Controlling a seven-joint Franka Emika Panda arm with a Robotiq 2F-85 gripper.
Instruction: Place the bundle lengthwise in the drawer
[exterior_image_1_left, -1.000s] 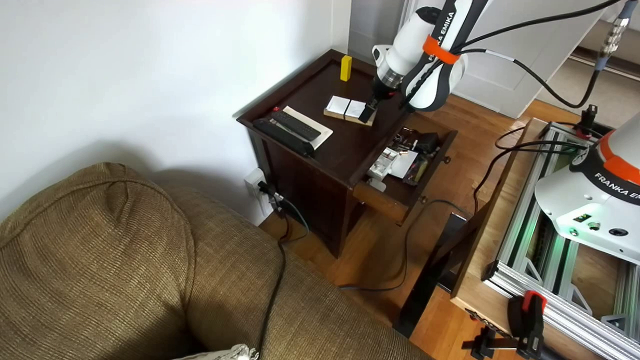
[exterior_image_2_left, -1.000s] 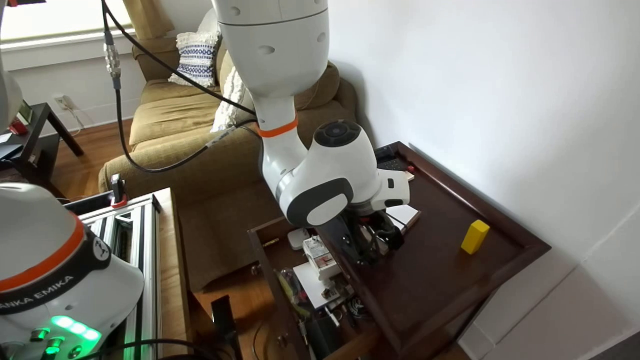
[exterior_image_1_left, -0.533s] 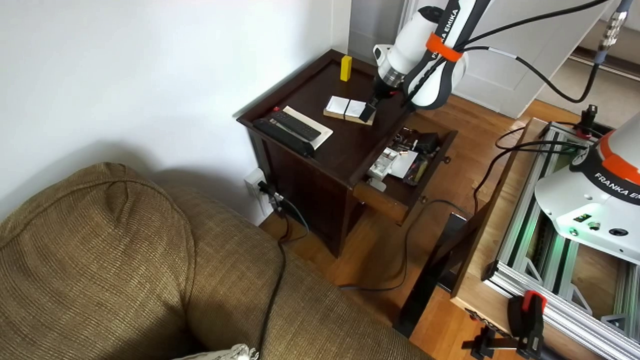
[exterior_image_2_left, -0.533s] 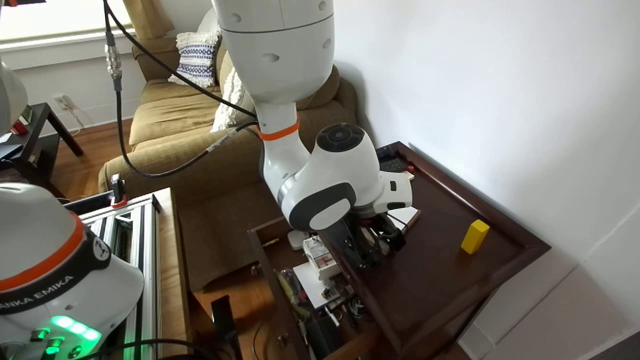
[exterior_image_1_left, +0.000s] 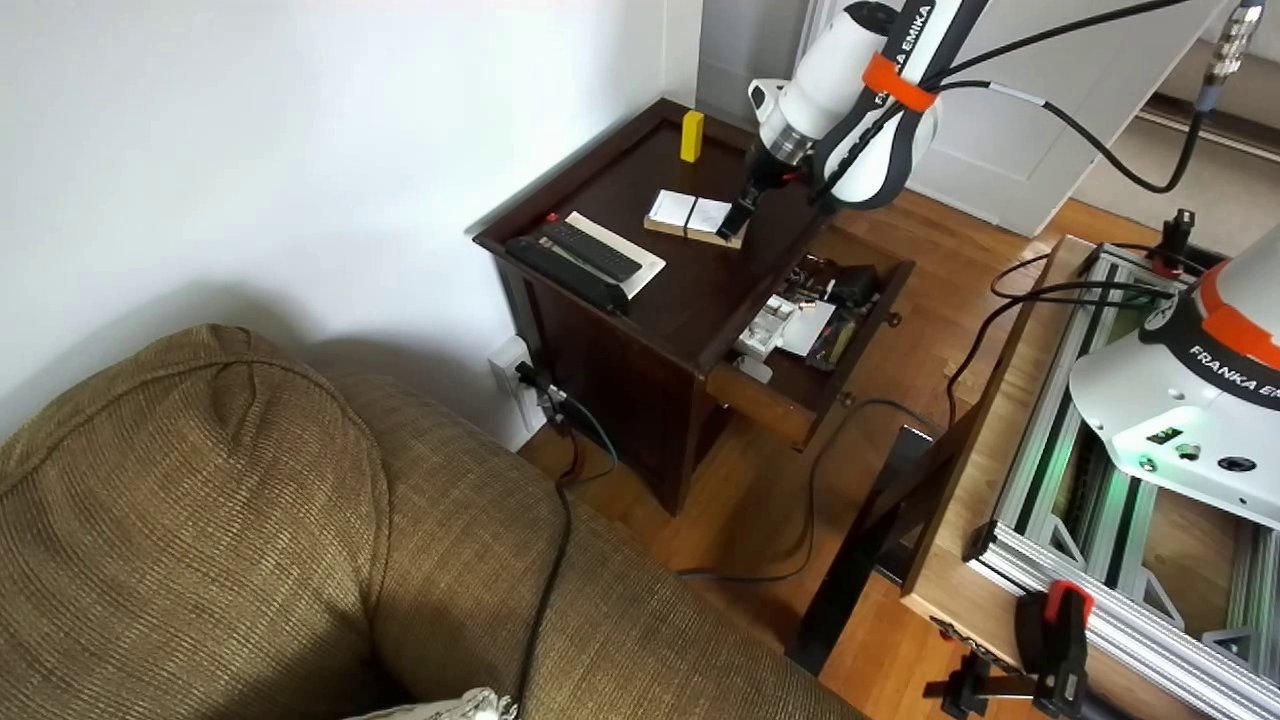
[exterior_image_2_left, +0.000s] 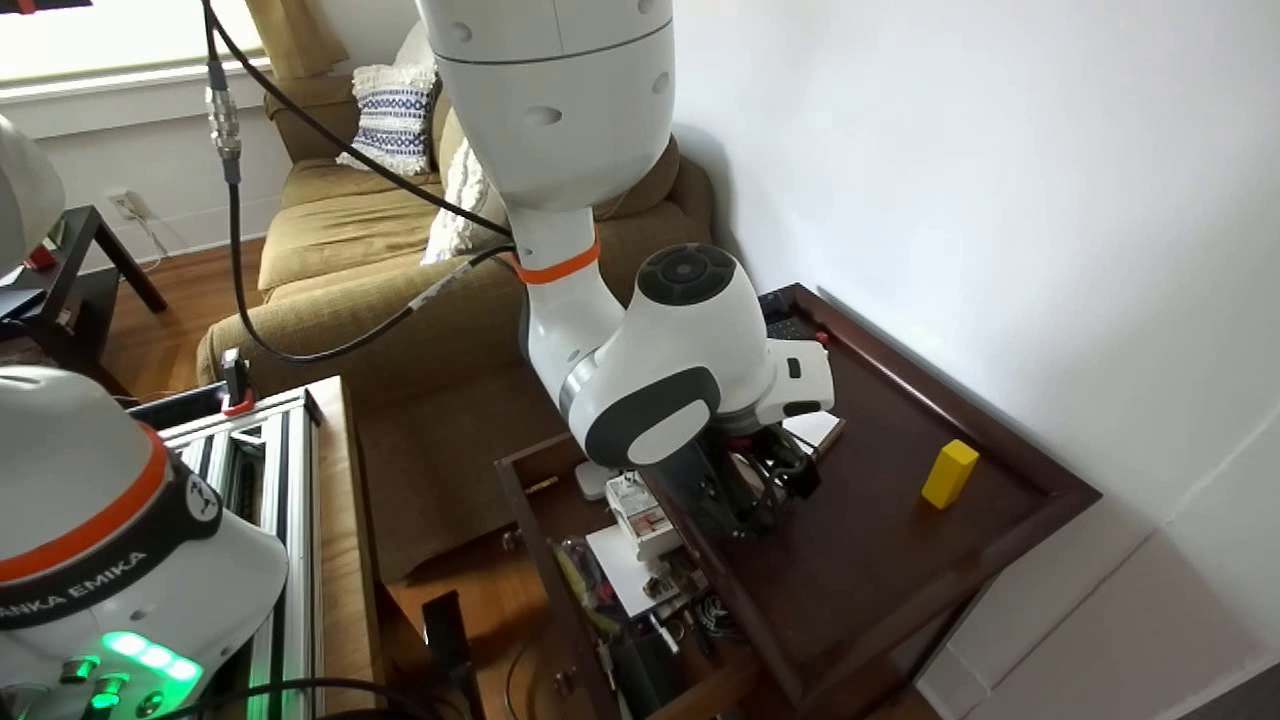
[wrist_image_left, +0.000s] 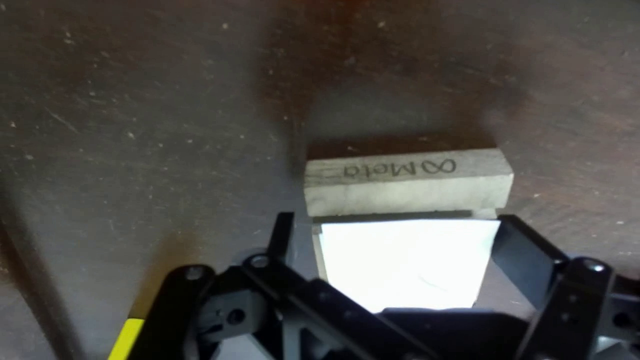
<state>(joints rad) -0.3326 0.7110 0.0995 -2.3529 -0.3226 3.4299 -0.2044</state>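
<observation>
The end effector (wrist_image_left: 396, 225) stood wide, left and right of the bundle (wrist_image_left: 407, 237), marked "Meta" upside down in the wrist view; the arm base (exterior_image_1_left: 1185, 410) read "FRANKA".

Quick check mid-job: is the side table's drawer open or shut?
Open: in both exterior views the drawer juts out from the side table, its inside exposed.
</observation>
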